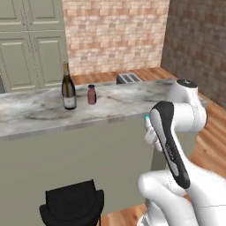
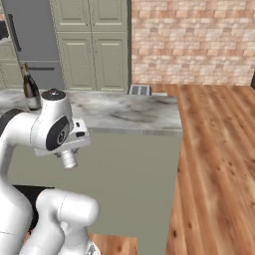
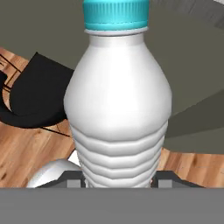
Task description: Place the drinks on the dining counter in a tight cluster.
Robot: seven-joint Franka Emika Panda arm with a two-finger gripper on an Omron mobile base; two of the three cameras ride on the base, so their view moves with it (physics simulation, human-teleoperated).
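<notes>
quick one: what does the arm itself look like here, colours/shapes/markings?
Glossy white rounded arm links with swollen joint housings. One link carries a long dark grey inlay panel with small pale lettering, too small to read. A dark round cap tops the upper joint. No loose cables visible. Gripper: small dark finger tips.

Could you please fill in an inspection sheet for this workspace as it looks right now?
Surface: dining counter, veined marble top, sage-green wall below.
Job's things: wine bottle and maroon bottle upright on the counter, close but apart; water bottle, teal cap, in the gripper.
Clutter: toaster behind the counter.
Gripper: gripper shut on the water bottle, off the counter.
Cables: nothing seen.
Surroundings: black stool, brick wall, cabinets, wood floor.
</notes>
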